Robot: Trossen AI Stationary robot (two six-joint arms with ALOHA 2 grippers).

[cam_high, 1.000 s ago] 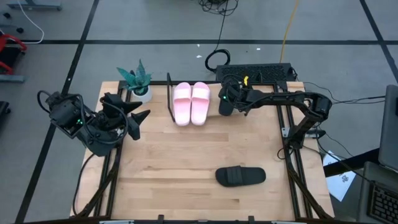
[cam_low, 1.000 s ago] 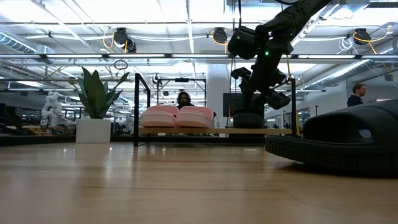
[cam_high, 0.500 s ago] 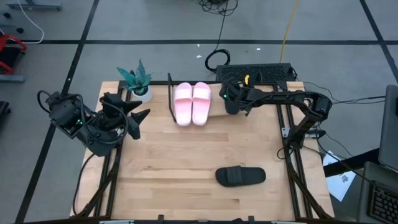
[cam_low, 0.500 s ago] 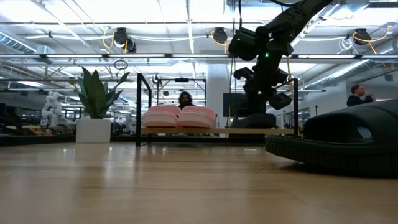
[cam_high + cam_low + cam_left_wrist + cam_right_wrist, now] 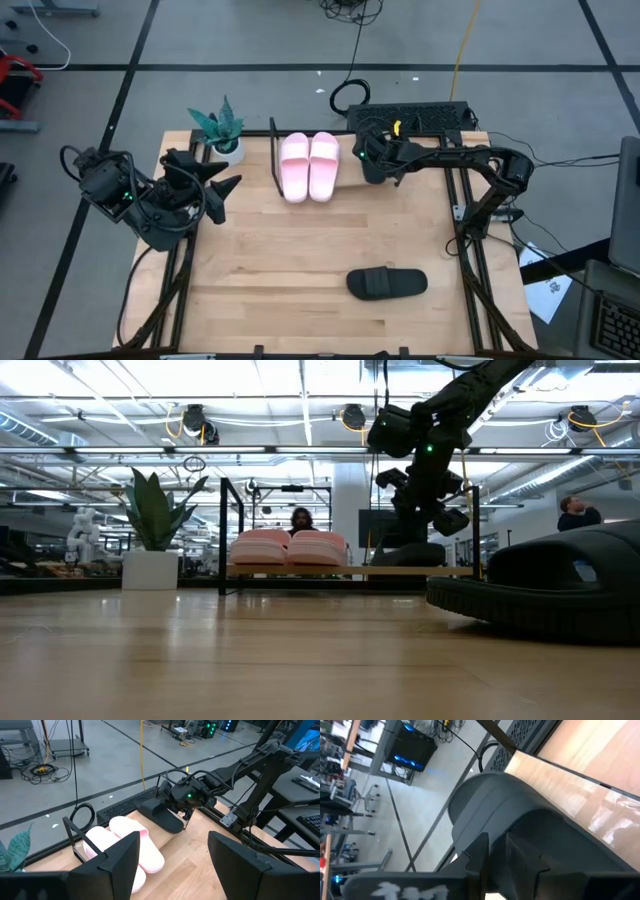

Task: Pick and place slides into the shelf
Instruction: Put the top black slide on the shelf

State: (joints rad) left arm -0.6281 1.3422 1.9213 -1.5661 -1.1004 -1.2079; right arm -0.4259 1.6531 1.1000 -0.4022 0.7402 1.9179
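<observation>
My right gripper (image 5: 186, 813) pinches a black slide (image 5: 161, 816) over the shelf (image 5: 400, 571), beside the pink pair (image 5: 308, 165). My left gripper (image 5: 215, 190) waits, fingers apart.

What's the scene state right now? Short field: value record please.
shelf: back of table, beside the potted plant
pink slides: both on the shelf, side by side
black slide, on shelf: right of the pink pair, right gripper at it
black slide, loose: flat on the table, near front
right gripper: fingers close together over the shelf slide's strap
left gripper: open, empty, waiting at table's left
remaining: loose black slide
</observation>
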